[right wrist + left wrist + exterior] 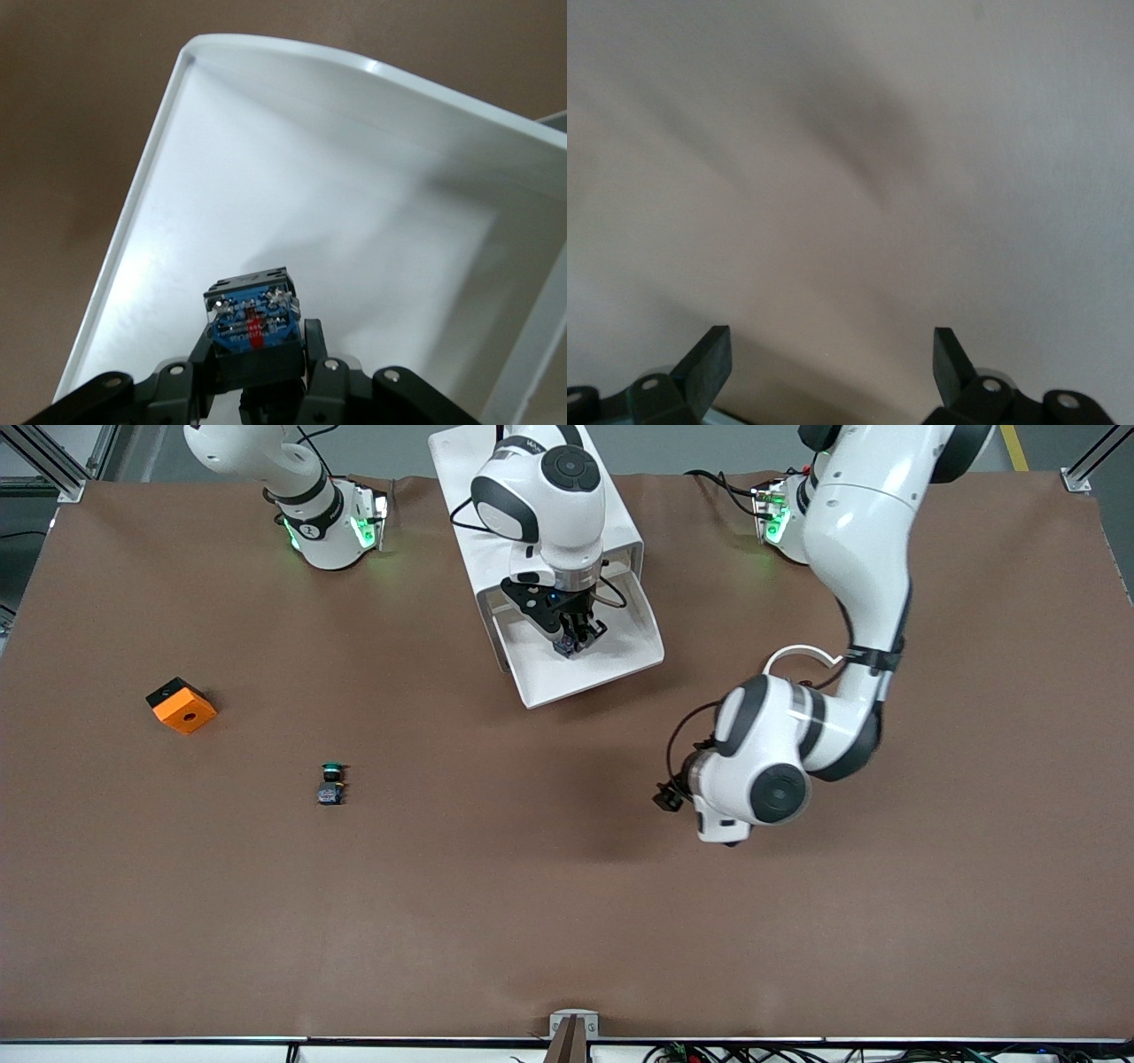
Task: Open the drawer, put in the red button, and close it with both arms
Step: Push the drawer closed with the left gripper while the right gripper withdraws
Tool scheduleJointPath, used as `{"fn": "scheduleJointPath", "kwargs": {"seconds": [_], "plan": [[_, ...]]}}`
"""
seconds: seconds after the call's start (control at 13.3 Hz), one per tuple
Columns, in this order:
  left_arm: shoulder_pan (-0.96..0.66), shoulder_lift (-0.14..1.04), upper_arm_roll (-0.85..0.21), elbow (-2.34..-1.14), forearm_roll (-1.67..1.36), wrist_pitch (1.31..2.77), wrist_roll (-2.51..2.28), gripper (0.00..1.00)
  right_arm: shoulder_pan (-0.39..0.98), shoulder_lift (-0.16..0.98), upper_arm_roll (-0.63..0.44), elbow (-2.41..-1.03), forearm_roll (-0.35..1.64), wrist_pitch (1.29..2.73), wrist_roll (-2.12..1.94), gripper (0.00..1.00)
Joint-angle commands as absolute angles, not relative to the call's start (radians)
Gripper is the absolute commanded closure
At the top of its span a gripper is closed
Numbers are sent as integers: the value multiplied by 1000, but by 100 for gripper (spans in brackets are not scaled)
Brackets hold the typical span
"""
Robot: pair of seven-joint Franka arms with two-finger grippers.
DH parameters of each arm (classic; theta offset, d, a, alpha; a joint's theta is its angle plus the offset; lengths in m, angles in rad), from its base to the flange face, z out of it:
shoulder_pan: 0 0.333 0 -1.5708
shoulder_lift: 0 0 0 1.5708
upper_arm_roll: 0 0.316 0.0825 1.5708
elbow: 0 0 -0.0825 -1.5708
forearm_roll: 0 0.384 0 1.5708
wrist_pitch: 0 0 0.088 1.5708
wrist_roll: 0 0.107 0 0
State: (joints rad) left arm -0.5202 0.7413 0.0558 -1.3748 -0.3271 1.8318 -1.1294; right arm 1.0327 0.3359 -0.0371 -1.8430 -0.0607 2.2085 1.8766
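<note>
My right gripper (578, 638) pinches the small red button (252, 323), its red cap hidden, over the open white plastic drawer (620, 664). My left gripper (831, 367) waits, fingers spread, over bare brown table (532, 886).

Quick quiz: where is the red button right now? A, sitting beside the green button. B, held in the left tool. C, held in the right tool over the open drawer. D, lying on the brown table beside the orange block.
C: the right tool is shut on the red button above the open white drawer, while the left tool is open and holds nothing.
</note>
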Motion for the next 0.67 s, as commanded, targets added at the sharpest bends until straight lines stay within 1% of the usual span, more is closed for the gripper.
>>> {"fn": "scheduleJointPath", "kwargs": {"seconds": [0.0,0.07,0.15,0.22,0.38,0.6], "plan": [[-557,625,60,-1529,-302,1917,-1010,0,1049,354,-46,-1830,-86,2212,1914,100],[-557,585,45,-1581,-302,1949,-952,0,1049,357,-46,-1827,-87,2212,1914,100],[-557,556,26,-1636,-302,1995,-907,0,1048,363,-46,-1821,-86,2210,1913,39],[-557,531,8,-1688,-302,2053,-888,0,1048,368,-48,-1815,-87,2210,1913,0],[-554,490,-32,-1774,-302,2141,-850,0,1042,374,-48,-1793,-86,2206,1911,0],[-551,485,-72,-1793,-304,2149,-833,0,1020,373,-51,-1740,-83,2188,1882,0]]}}
